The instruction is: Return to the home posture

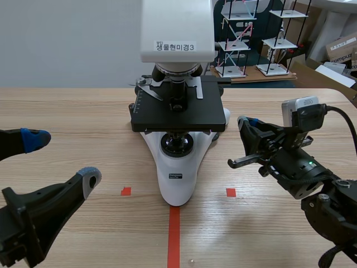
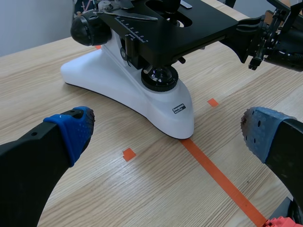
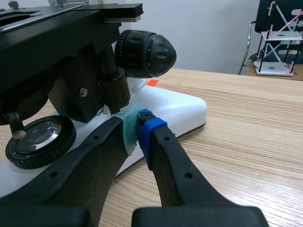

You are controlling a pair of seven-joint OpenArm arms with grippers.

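The left tool [image 1: 61, 159] sits low at the near left of the table [image 1: 67, 111] in the scene view. Its two fingers are spread wide with nothing between them, the blue-padded one farther from the camera and the grey-padded one nearer. The right tool [image 1: 246, 124] comes in from the right with its fingers pressed together on nothing, its tip pointing toward the right rear of the microscope [image 1: 175, 173], near the white base. The microscope stands in the middle of the table, its foot at the far end of an orange-red tape line [image 1: 174, 234] and between two small tape squares [image 1: 126, 191]. In the left wrist view the left tool [image 2: 165, 135] gapes wide, one blue-padded finger at each side. The microscope's white foot lies ahead of it, apart from both pads. Beyond, the right tool [image 2: 232, 41] shows just beside the corner of the black stage [image 2: 203, 28]. In the right wrist view the right tool [image 3: 137, 130] is closed, green pad against blue pad, and holds nothing. Its tip lies just beside the white base, below the black focus knob [image 3: 144, 54] and beside the round lens [image 3: 40, 139]. Whether the tip touches the base cannot be told.
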